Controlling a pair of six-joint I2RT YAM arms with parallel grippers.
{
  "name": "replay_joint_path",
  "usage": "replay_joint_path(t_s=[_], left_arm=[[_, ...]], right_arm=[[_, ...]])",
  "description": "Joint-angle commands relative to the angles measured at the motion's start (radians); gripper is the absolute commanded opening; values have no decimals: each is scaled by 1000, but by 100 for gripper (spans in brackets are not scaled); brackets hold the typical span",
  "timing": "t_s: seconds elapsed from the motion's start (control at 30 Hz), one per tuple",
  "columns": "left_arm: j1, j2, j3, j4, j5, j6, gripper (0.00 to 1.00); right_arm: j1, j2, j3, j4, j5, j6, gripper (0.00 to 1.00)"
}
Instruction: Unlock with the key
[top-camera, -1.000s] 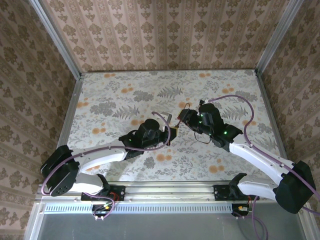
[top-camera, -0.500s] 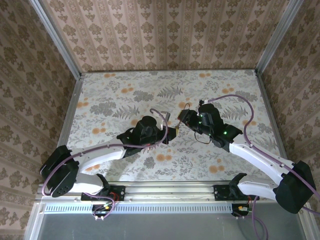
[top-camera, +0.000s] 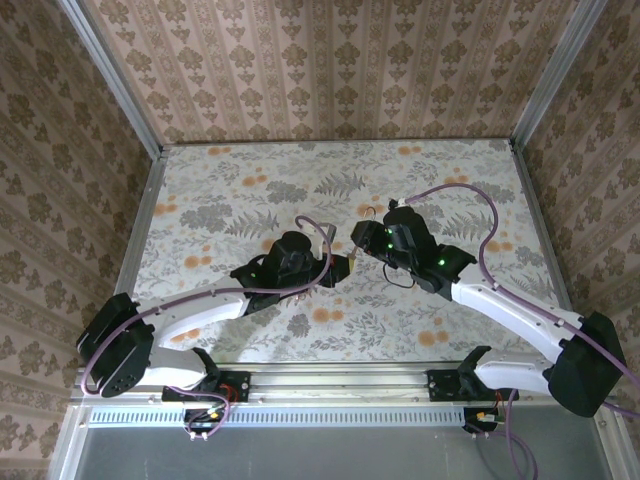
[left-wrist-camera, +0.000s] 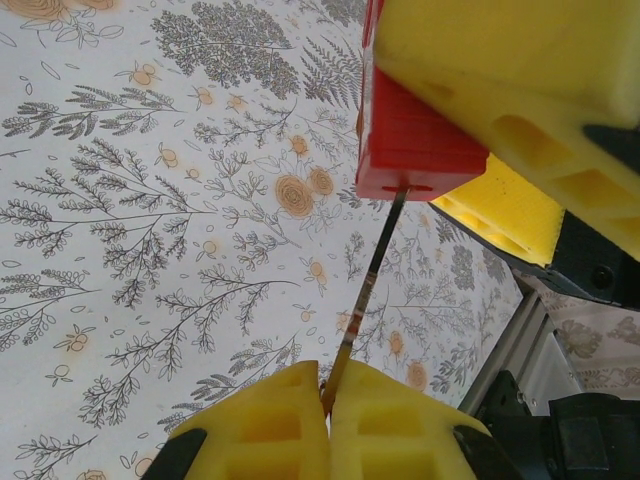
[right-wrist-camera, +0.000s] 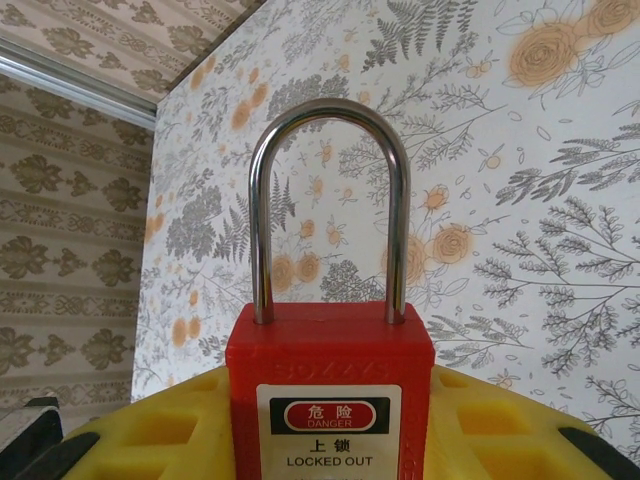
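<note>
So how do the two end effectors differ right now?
The left end effector is pinched shut on a thin metal key; the right end effector stands wider, clamping a chunky red padlock. The left's key tip meets the padlock's base; the right just holds the padlock. Both have yellow fingers.

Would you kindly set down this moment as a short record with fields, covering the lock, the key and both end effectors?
left end effector: shut on key, pinched at its near end
right end effector: shut on padlock, held off the table
padlock: red; label reads DANGER, LOCKED OUT
shackle: steel, closed, both legs in the body
key tip: at the keyway in the padlock's underside; depth unclear
step: unlocking not yet done
</note>
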Motion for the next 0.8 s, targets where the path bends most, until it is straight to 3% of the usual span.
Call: replay_joint_path(t_s=[0.0, 0.43, 0.77], left_arm=[[19, -30, 39, 22, -61, -33, 0], [16, -28, 21, 4, -78, -61, 0], [9, -35, -2, 41, -90, -111, 0]], right_arm=[[9, -22, 38, -79, 39, -23, 0], [5, -3, 57, -86, 82, -9, 0], [21, 6, 59, -47, 197, -39, 0]])
